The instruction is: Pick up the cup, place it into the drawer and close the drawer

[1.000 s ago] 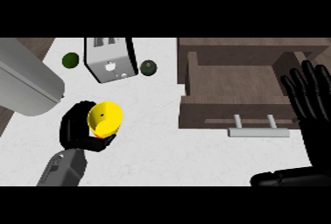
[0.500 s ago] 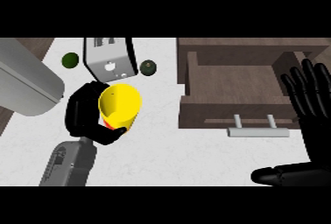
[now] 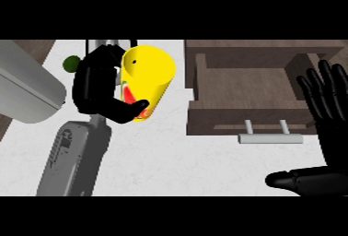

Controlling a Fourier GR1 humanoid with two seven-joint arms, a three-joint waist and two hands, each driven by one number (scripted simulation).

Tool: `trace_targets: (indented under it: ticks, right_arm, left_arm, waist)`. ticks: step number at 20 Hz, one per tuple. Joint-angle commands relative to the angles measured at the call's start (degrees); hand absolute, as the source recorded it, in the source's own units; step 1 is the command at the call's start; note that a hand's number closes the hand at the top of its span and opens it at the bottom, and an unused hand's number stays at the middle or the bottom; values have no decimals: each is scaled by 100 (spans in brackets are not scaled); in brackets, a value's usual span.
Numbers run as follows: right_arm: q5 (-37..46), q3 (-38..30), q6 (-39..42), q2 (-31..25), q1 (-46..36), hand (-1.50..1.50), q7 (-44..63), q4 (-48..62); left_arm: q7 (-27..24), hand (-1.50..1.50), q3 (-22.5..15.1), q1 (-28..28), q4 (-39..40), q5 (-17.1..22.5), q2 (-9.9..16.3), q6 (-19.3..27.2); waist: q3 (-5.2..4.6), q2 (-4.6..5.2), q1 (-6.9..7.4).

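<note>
Cup (image 3: 148, 78) higher (in left hand (image 3: 102, 90))

Left hand (image 3: 102, 90) was raised on its grey forearm, fingers curled round a load. Right hand (image 3: 327, 115) was held open, fingers up.

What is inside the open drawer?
Nothing shows inside the drawer: only its bare brown bottom. The right hand covers its right edge. The yellow cup is in the left hand.

The left hand (image 3: 102, 90) has lifted the yellow cup (image 3: 146, 78) higher and carried it toward the counter's far edge, closer to the open drawer (image 3: 248, 99). It now probably hides the toaster.
</note>
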Motion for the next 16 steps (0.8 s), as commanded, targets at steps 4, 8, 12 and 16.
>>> trace_targets:
  ticks: [4, 8, 12, 16]
  right_arm:
    - [-138, -34, 125, -2, 397, -150, -26, -205]
    - [-31, -33, -47, 13, -264, -150, 2, 140]
    - [-127, 10, 249, -14, 507, -150, -153, -266]
    - [4, -22, -41, -7, -214, -150, 79, 149]
  left_arm:
    - [681, 150, -493, -949, 38, -195, -39, 1008]
    - [254, 150, -234, -1546, 1019, -407, -39, 815]
    - [449, 150, -253, -2400, 1809, -227, -39, 1141]
    - [650, 150, -807, -2889, 2160, -60, -40, 1730]
  waist:
    - [0, -4, -32]
    - [-2, 13, -20]
    - [0, 16, -96]
    - [-1, 19, -76]
